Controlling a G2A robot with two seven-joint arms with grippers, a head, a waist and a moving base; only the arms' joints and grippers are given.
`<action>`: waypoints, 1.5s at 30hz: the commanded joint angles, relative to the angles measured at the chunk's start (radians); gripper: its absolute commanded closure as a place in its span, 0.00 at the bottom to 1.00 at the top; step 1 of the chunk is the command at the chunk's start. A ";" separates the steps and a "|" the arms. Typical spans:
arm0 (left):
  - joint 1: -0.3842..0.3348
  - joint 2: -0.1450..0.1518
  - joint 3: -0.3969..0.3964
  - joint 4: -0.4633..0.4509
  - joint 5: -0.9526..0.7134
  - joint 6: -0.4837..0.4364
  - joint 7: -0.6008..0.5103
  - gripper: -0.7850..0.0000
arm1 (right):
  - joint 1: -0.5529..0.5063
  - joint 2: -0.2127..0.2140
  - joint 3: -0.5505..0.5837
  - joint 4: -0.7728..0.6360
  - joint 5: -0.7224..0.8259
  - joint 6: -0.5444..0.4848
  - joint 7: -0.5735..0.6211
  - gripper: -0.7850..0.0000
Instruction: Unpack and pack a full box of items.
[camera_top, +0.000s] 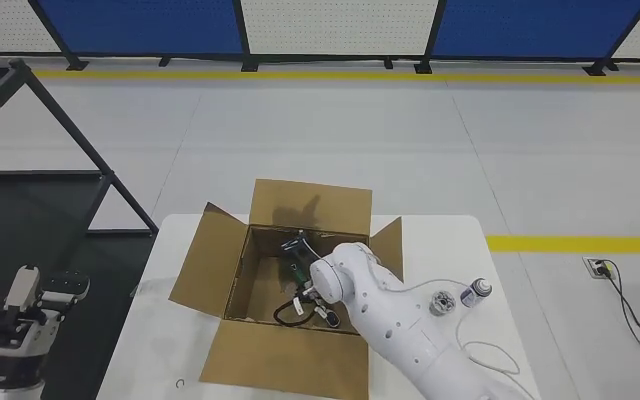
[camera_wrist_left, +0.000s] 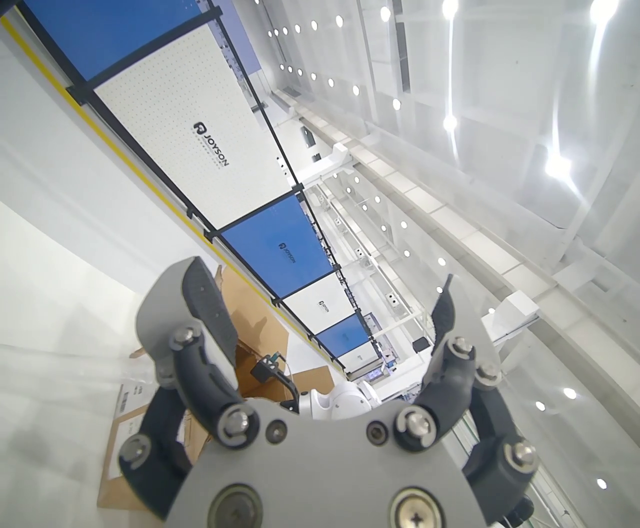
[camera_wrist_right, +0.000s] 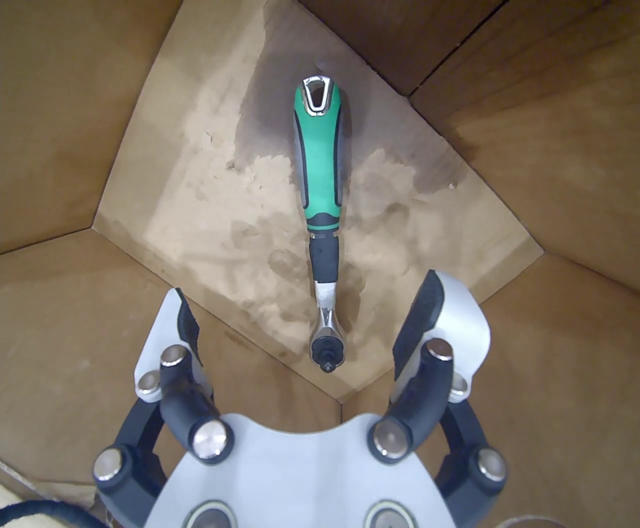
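Observation:
An open cardboard box (camera_top: 265, 360) stands on the white table (camera_top: 170, 300) with its flaps spread out. On the box floor lies a ratchet wrench (camera_wrist_right: 320, 160) with a green and black handle, also seen from above (camera_top: 297, 268). My right gripper (camera_wrist_right: 306, 300) hangs open inside the box just above the wrench's metal head, one finger on each side of the shaft, not touching it. My left gripper (camera_wrist_left: 320, 300) is open with nothing in it and points up toward the ceiling, off to one side of the box (camera_wrist_left: 260, 325).
Right of the box, a small round part (camera_top: 441, 301) and a small can (camera_top: 478, 292) stand on the table, with a thin white cable (camera_top: 490, 355) near them. A black frame (camera_top: 70, 140) stands off the table at the left.

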 joint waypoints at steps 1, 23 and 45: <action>0.000 0.000 0.000 0.000 0.000 0.000 0.000 0.00 | 0.013 -0.010 -0.013 0.030 -0.005 -0.002 -0.002 0.24; 0.000 0.000 0.000 0.000 0.000 0.000 0.000 0.00 | 0.112 -0.147 -0.100 0.373 0.022 -0.036 -0.120 0.53; 0.000 0.000 0.000 0.000 0.000 0.000 0.000 0.00 | 0.146 -0.218 -0.109 0.551 0.012 -0.089 -0.206 0.57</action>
